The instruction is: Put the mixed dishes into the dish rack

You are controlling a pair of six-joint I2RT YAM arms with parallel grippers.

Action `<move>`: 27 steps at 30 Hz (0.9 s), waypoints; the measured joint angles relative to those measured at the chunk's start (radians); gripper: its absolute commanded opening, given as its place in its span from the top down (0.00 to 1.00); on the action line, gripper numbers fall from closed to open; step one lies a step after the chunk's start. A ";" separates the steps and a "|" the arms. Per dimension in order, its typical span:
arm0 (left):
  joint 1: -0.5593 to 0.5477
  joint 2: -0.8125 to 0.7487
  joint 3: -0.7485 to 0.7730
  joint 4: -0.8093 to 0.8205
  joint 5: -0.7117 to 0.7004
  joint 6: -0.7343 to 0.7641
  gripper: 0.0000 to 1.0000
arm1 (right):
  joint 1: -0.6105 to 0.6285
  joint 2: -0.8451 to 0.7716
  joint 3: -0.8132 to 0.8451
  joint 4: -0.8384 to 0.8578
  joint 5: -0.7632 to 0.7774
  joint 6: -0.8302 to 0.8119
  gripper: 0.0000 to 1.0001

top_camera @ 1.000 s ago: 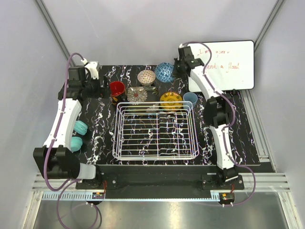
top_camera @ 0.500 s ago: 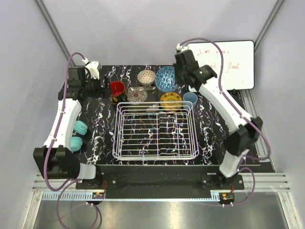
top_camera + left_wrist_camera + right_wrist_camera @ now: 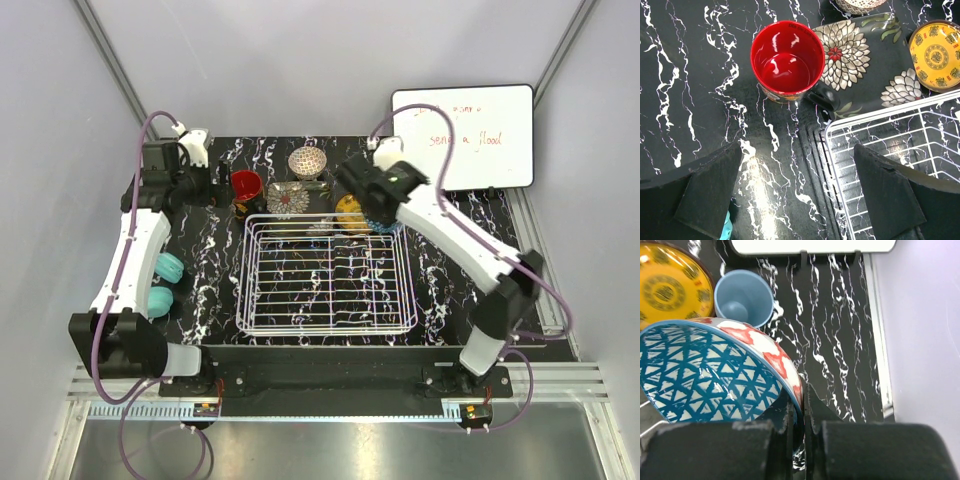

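My right gripper [image 3: 800, 410] is shut on the rim of the blue patterned bowl [image 3: 705, 370] and holds it in the air over the back right corner of the white wire dish rack [image 3: 325, 275]. In the top view the right gripper [image 3: 368, 205] hides the bowl. The light blue cup [image 3: 742, 300] and the yellow plate [image 3: 665, 285] lie below it. My left gripper [image 3: 800, 185] is open and empty, just short of the red mug [image 3: 787, 60]. The floral saucer [image 3: 860, 55] lies beside the mug. The beige bowl [image 3: 307, 161] stands behind.
A whiteboard [image 3: 475, 135] leans at the back right. Two teal rounded objects [image 3: 165, 270] lie on the left by the left arm. The rack's back left corner [image 3: 890, 130] is close to my left gripper's right finger.
My right arm has lifted the blue bowl from the back of the table and carried it forward and right, to above the rack's back right corner. The left arm has not moved.
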 measured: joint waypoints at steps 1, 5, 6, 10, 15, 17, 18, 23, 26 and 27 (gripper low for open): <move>0.000 -0.004 -0.003 -0.001 0.000 0.000 0.01 | 0.015 0.035 0.003 -0.022 0.024 0.038 1.00; 0.000 -0.016 -0.008 0.000 0.000 0.000 0.01 | 0.064 0.178 0.013 -0.050 0.076 0.157 1.00; 0.000 -0.018 -0.009 0.000 -0.001 0.000 0.01 | 0.075 0.201 0.012 -0.053 0.077 0.175 1.00; 0.000 -0.029 -0.011 0.000 -0.001 0.000 0.01 | 0.103 0.225 -0.014 -0.065 0.074 0.233 1.00; 0.000 -0.036 -0.023 0.002 -0.001 -0.004 0.01 | 0.108 0.206 -0.076 -0.065 0.076 0.271 1.00; 0.000 -0.036 -0.029 0.002 0.000 -0.005 0.01 | 0.109 0.195 -0.114 -0.067 0.073 0.278 1.00; 0.000 -0.036 -0.032 0.001 0.000 -0.008 0.01 | 0.109 0.190 -0.135 -0.068 0.071 0.281 1.00; 0.001 -0.036 -0.035 0.000 0.002 -0.012 0.01 | 0.110 0.134 -0.248 -0.072 0.066 0.299 1.00; 0.001 -0.036 -0.035 0.000 0.003 -0.015 0.01 | 0.110 0.109 -0.291 -0.079 0.060 0.304 1.00; 0.001 -0.036 -0.035 0.001 0.004 -0.016 0.01 | 0.110 0.106 -0.295 -0.083 0.054 0.303 1.00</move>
